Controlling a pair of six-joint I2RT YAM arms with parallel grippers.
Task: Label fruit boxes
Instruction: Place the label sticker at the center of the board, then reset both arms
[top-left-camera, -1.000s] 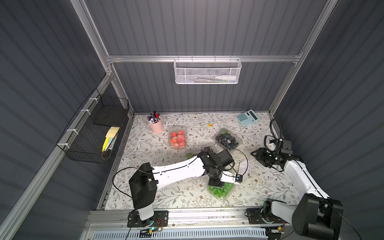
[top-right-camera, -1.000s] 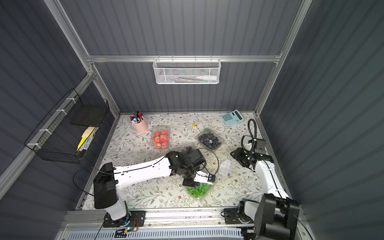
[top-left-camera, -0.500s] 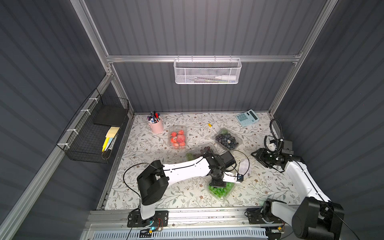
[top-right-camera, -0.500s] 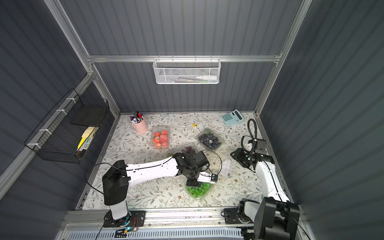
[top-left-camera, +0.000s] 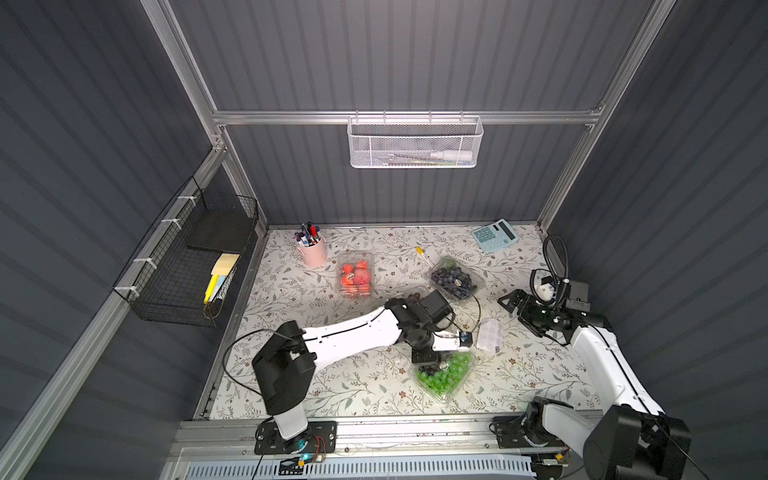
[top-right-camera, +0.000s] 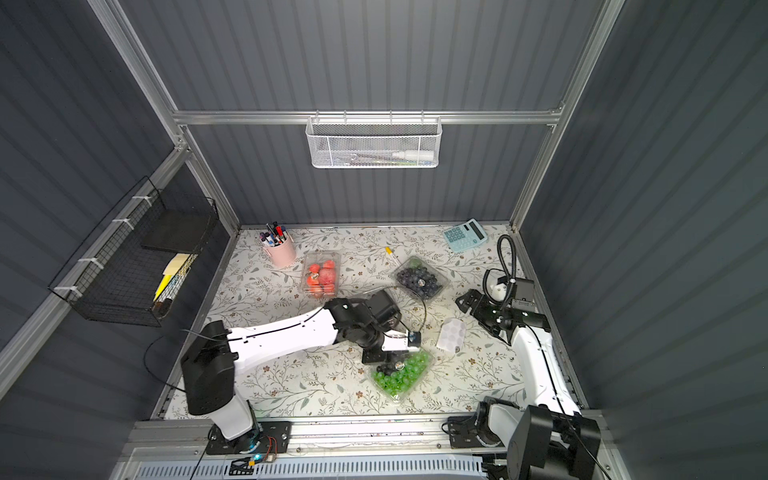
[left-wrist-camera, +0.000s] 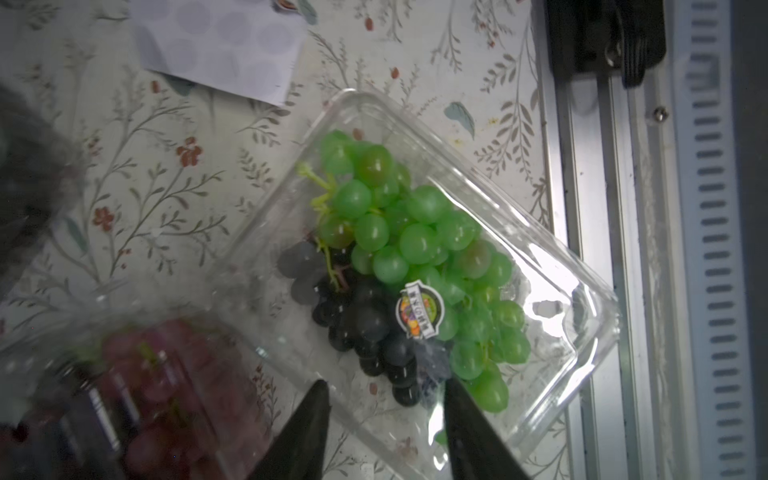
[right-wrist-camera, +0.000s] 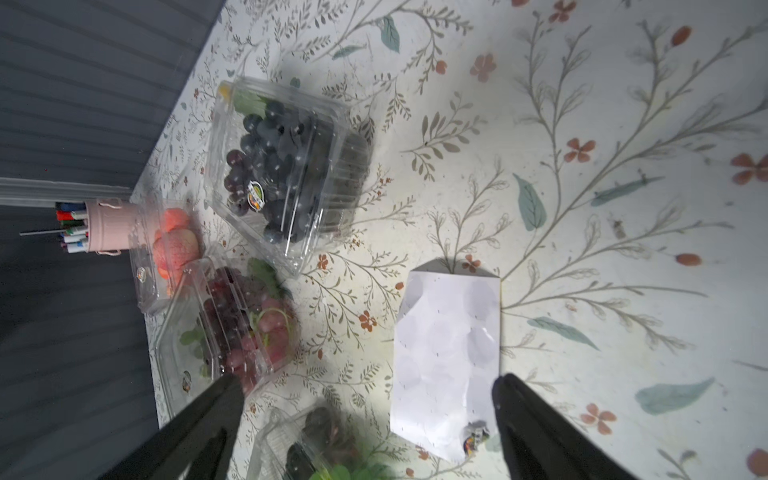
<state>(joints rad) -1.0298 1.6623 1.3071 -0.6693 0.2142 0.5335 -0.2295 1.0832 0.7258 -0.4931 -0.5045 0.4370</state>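
A: Letting go, by the look of it. The left gripper (left-wrist-camera: 386, 382) was pinched shut a moment ago. Now its fingers stand parted above the clear plastic clamshell of green grapes and dark berries (left-wrist-camera: 415, 249), holding nothing.

B: And the label?

A: A small round printed sticker (left-wrist-camera: 419, 308) sits on that lid. The box lies at six o'clock on the floral table (top-left-camera: 353, 386) (back wall as twelve), with the white sticker sheet (top-left-camera: 489, 334) just beside it at its one o'clock.

B: The right gripper (right-wrist-camera: 369, 379)?

A: Spread wider than before, above the sheet, gripping nothing.

B: So what's left?

A: Possibly nothing. The clear box of peach-like fruit at eleven o'clock and the clear box of dark grapes at one o'clock each show a sticker. The clear box of red and green grapes (right-wrist-camera: 232, 328), mid-table beneath the left arm, seems to carry one too, though it is small and blurred.
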